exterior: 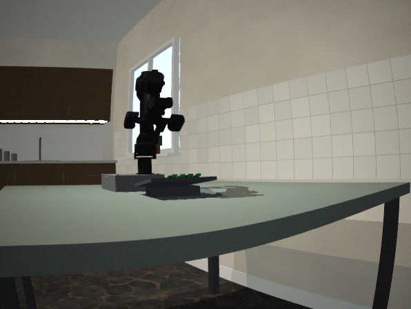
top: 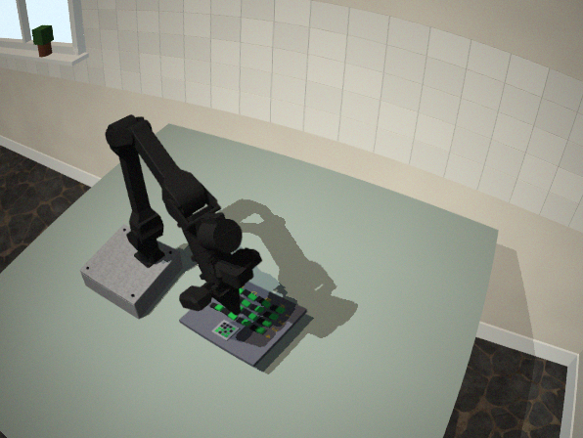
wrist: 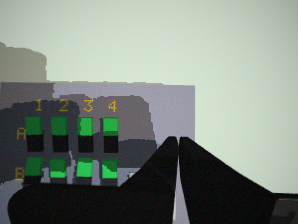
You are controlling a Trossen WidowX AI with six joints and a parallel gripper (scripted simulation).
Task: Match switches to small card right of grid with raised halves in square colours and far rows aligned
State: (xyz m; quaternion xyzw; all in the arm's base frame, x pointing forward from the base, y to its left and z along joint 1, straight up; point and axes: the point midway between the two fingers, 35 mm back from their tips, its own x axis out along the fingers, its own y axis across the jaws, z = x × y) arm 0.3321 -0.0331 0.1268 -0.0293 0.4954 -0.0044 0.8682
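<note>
A grey switch panel (top: pixel 254 353) (exterior: pixel 172 189) (wrist: pixel 170 102) lies on the table in front of the arm's base. It carries a grid of rocker switches (top: pixel 259 313) with green and dark grey halves. The wrist view shows rows A and B, columns 1 to 4, for example switch A1 (wrist: pixel 34 133) and switch B4 (wrist: pixel 109 169). The small card (top: pixel 225 330) sits on the panel's near right part. My gripper (wrist: pixel 177 144) (top: pixel 231 303) (exterior: pixel 145 167) is shut with nothing between the fingers. It points down well above the panel, its tips to the right of column 4 in the wrist view. The fingers hide the nearer rows there.
The arm's grey base block (top: pixel 124 281) (exterior: pixel 118 182) stands just behind the panel. The green-grey table (top: pixel 367 274) (exterior: pixel 103 214) extends wide on all sides. A tiled wall (top: pixel 342 73) is at the back.
</note>
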